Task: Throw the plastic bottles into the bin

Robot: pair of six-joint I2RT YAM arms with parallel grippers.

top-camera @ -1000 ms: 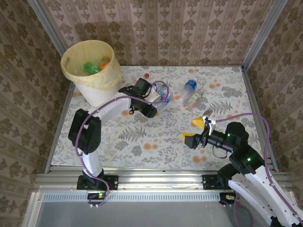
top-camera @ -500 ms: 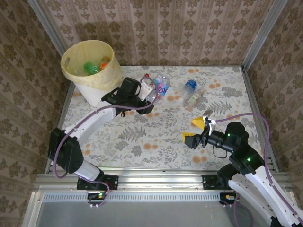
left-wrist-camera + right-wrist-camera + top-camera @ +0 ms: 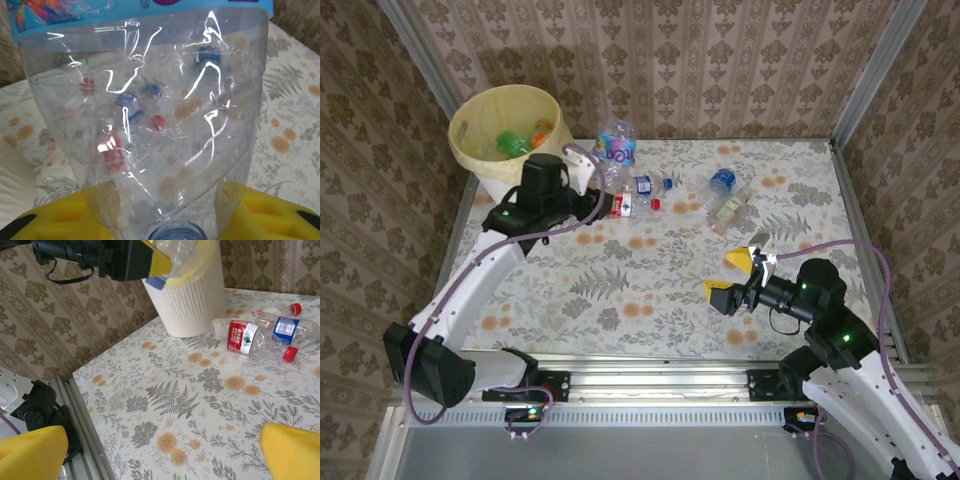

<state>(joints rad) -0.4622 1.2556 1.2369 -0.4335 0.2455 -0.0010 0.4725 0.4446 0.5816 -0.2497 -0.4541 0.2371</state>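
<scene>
My left claw (image 3: pixel 603 176) grips a clear, blue-labelled bottle (image 3: pixel 616 148) raised at 3 o'clock of the bin (image 3: pixel 470 165), high enough, I judge, to clear its rim, while my right claw (image 3: pixel 730 275) waits wide open at 5 o'clock.

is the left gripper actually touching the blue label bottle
Touching. In the left wrist view the clear bottle sits squeezed between the yellow fingers of the left gripper, and the top view shows it held up off the table.
</scene>
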